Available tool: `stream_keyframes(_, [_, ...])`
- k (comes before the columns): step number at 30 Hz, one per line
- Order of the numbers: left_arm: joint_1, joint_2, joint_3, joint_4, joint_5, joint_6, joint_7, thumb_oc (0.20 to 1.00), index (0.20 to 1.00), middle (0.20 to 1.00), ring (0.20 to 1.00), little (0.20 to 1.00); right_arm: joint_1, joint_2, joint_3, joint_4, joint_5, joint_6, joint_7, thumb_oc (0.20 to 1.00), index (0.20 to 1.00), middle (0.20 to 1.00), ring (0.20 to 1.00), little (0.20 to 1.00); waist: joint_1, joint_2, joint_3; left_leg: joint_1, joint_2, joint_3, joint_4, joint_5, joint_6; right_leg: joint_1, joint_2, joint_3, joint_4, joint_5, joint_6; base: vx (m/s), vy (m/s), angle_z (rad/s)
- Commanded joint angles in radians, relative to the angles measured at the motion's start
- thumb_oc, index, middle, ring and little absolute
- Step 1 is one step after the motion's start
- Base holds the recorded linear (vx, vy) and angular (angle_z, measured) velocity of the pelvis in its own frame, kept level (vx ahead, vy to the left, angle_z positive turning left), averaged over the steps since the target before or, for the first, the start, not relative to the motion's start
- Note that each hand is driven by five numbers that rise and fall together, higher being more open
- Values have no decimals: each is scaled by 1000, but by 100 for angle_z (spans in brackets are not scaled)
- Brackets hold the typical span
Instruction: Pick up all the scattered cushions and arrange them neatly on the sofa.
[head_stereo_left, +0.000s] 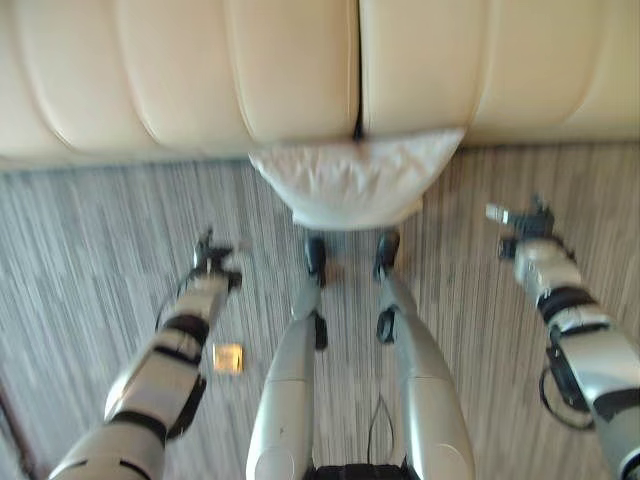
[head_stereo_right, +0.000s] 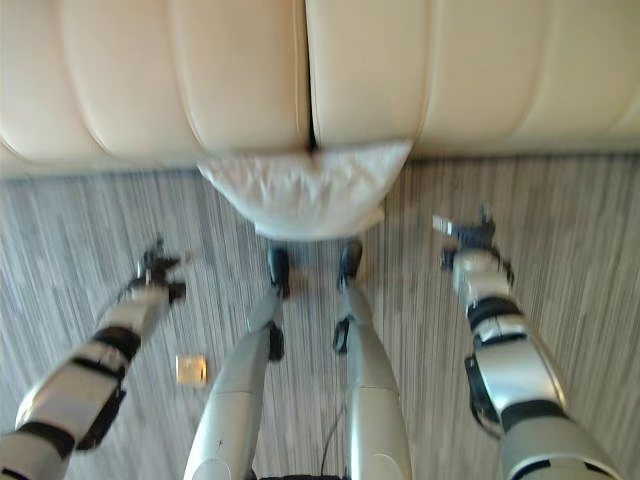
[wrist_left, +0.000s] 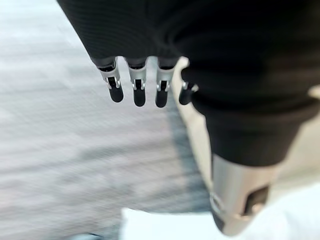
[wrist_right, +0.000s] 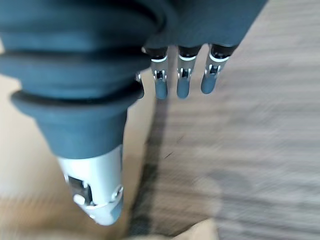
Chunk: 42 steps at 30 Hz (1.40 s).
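Observation:
A white cushion (head_stereo_left: 355, 180) lies on the striped carpet, its far edge against the front of the cream sofa (head_stereo_left: 180, 80). My left hand (head_stereo_left: 212, 262) hovers over the carpet to the cushion's left, apart from it. In the left wrist view its fingers (wrist_left: 135, 85) hang straight and hold nothing, with a corner of the white cushion (wrist_left: 165, 225) beyond. My right hand (head_stereo_left: 525, 225) hangs to the cushion's right, near the sofa's front. Its fingers (wrist_right: 182, 80) are straight and hold nothing.
The grey striped carpet (head_stereo_left: 90, 260) spreads on both sides of the cushion. A small yellow square (head_stereo_left: 228, 358) lies on it near my left forearm. The sofa's cushioned front runs across the whole far side.

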Motion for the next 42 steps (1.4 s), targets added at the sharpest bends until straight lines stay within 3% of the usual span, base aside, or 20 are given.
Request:
stream_keyframes(1, [1, 17, 4, -8, 14, -45, 67, 1000, 1000, 1000, 1000, 1000, 58, 31, 54, -33, 44, -78, -57, 1000, 1000, 1000, 1000, 1000, -5, -11, -65, 15, 12, 5, 119, -149, -33, -10, -47, 61, 143, -217, 109, 28, 26, 4])
stream_keyframes(5, [-216, -37, -118, -109, 33, -83, 103, 1000, 1000, 1000, 1000, 1000, -125, 64, 146, -96, 23, -130, -119, 1000, 1000, 1000, 1000, 1000, -13, -16, -64, -191, 5, -1, 224, -168, -28, -207, -71, 60, 242, -225, 112, 70, 11, 5])
stream_keyframes(10, [-300, -142, -174, -197, 9, -117, 107, 1000, 1000, 1000, 1000, 1000, -181, 110, 132, -135, 124, -192, -133, 1000, 1000, 1000, 1000, 1000, -15, -2, -64, -264, -9, -5, 268, -182, -29, -281, -82, 68, 298, -243, 117, 30, 27, 16])
stream_keyframes(11, [-312, -203, -180, -217, -12, -126, 94, 1000, 1000, 1000, 1000, 1000, -188, 151, 105, -149, 213, -234, -107, 536, 536, 536, 536, 536, -14, 5, -64, -271, -14, -6, 265, -180, -28, -295, -82, 73, 303, -244, 116, 5, 23, 12])
stream_keyframes(12, [-313, -204, -180, -216, -13, -127, 93, 940, 940, 940, 940, 940, -189, 150, 105, -148, 214, -235, -106, 373, 373, 373, 373, 373, -14, 6, -64, -272, -14, -6, 266, -180, -28, -296, -82, 73, 304, -244, 116, -1, 30, 10])
stream_keyframes(13, [-304, -260, -181, -240, -66, -150, 73, 200, 200, 200, 200, 200, -197, 182, 87, -164, 275, -272, -88, 200, 200, 200, 200, 200, -12, 9, -64, -268, -22, -7, 255, -176, -26, -297, -81, 76, 299, -242, 116, 0, 0, 0])
stream_keyframes(17, [-246, -365, -157, -263, -188, -177, 31, 200, 200, 200, 200, 200, -162, 258, 30, -205, 374, -332, -52, 200, 200, 200, 200, 200, -13, 7, -64, -223, -23, -10, 221, -164, -30, -258, -72, 83, 264, -233, 114, -21, 2, -1])
stream_keyframes(24, [-104, -409, -153, -420, -142, -183, 50, 200, 200, 200, 200, 200, 0, 309, -5, -364, 349, -360, -49, 200, 200, 200, 200, 200, -13, 5, -64, -45, -23, -17, 105, -132, -41, -89, -65, 69, 160, -203, 122, -51, -11, -7])
stream_keyframes(28, [67, -361, -109, -614, -98, -179, 56, 200, 200, 200, 200, 200, 234, 301, -15, -550, 284, -346, -17, 200, 200, 200, 200, 200, -11, -5, -64, 157, -23, -21, 9, -113, -56, 112, -59, 43, 75, -193, 129, -36, -30, -6])
stream_keyframes(35, [402, -259, -33, -849, -61, -141, 25, 200, 200, 200, 200, 200, 571, 256, -11, -747, 160, -254, 46, 200, 200, 200, 200, 200, -1, -20, -112, 437, -7, -17, -132, -90, -65, 394, -47, 12, -56, -180, 136, 35, -45, -6])
stream_keyframes(36, [530, -232, 4, -934, -47, -135, 10, 200, 200, 200, 200, 200, 680, 232, -13, -831, 81, -216, 75, 200, 200, 200, 200, 200, 3, -24, -144, 529, -1, -9, -192, -81, -71, 486, -36, -1, -106, -173, 141, 101, -52, 0])
stream_keyframes(39, [688, -207, 68, -1023, -9, -128, 0, 200, 200, 200, 200, 200, 813, 221, -33, -901, 48, -196, 115, 200, 200, 200, 200, 200, 13, -20, -198, 635, 8, -3, -271, -69, -73, 582, -25, -11, -154, -167, 147, 115, -48, -5])
stream_keyframes(42, [794, -183, 113, -1076, 19, -120, -7, 200, 200, 200, 200, 200, 905, 202, -57, -981, 48, -189, 151, 200, 200, 200, 200, 200, 14, -13, -230, 684, 15, 4, -276, -77, -79, 652, -22, -19, -191, -163, 150, 73, -25, -2])
